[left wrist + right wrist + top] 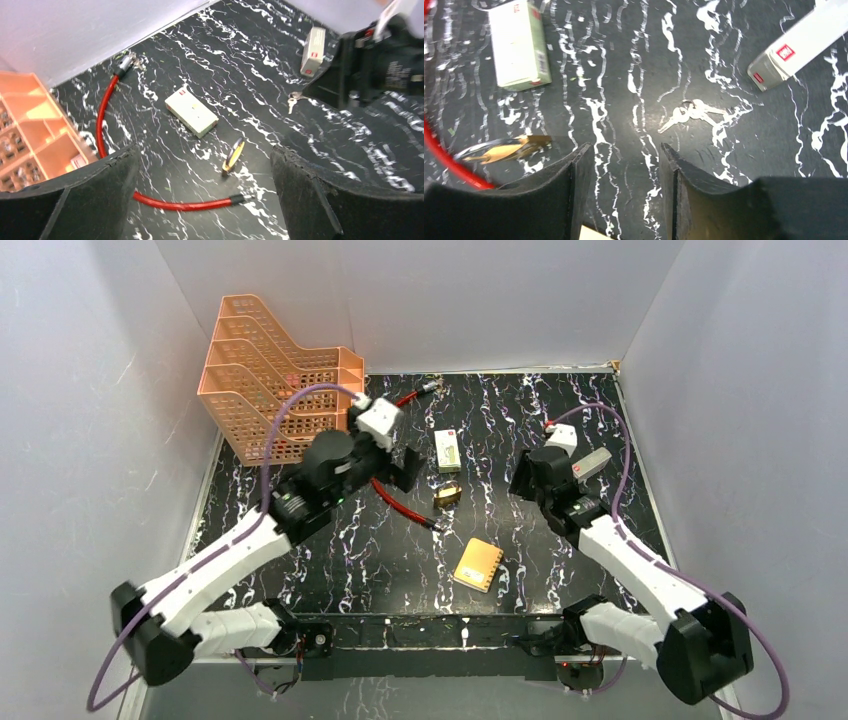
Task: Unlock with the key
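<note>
The key (689, 114) is one of a small silvery bunch on a ring, lying flat on the black marbled table just beyond my right gripper (625, 150), a little to its right. That gripper is open with only bare table between its fingers. In the left wrist view the key (294, 100) lies beside the right arm's black fingers. The brass padlock (447, 494) lies mid-table, seen edge-on (234, 155), with the red cable (400, 505) curving past it. My left gripper (205, 152) hangs wide open above the padlock and the cable end, holding nothing.
Orange stacked trays (270, 390) stand at the back left. A white box (447, 450) lies behind the padlock, and a second white box (593, 462) lies by the right wrist. A yellow-orange spiral notebook sits nearer the front. White walls enclose the table.
</note>
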Robot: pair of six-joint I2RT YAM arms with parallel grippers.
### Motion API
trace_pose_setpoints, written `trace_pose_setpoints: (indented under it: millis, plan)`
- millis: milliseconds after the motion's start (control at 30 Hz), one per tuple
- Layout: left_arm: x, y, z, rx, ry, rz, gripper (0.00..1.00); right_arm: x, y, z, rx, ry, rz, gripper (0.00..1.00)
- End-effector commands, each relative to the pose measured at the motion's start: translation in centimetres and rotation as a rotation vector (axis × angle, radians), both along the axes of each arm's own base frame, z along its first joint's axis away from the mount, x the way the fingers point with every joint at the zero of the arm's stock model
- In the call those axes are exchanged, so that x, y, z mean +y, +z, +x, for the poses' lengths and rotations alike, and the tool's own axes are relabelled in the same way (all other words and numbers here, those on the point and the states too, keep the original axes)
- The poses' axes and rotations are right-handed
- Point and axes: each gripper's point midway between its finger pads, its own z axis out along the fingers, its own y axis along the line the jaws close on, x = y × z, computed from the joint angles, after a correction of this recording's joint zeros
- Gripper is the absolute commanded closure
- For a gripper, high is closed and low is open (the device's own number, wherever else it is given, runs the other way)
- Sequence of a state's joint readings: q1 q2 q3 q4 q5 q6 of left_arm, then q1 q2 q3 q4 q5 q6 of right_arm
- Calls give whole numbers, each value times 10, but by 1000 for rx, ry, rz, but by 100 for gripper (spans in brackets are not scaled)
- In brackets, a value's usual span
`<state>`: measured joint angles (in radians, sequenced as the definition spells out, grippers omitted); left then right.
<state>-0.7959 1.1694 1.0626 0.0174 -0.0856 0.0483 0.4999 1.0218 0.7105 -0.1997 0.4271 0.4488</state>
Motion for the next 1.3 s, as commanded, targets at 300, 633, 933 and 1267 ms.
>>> trace_pose_setpoints:
  millis: [300,633,933,1267]
  plan:
    - [88,-41,-79,189,182,-240,2,-62,-68,61,175,-216,59,44]
    - [98,-79,-83,236,228,-231,2,-62,-89,93,218,-228,53,45]
    - [98,-84,-78,239,248,-204,2,-72,-111,78,328,-283,7,51]
    - [95,-87,-79,246,232,-195,2,-66,-125,69,394,-262,-4,52]
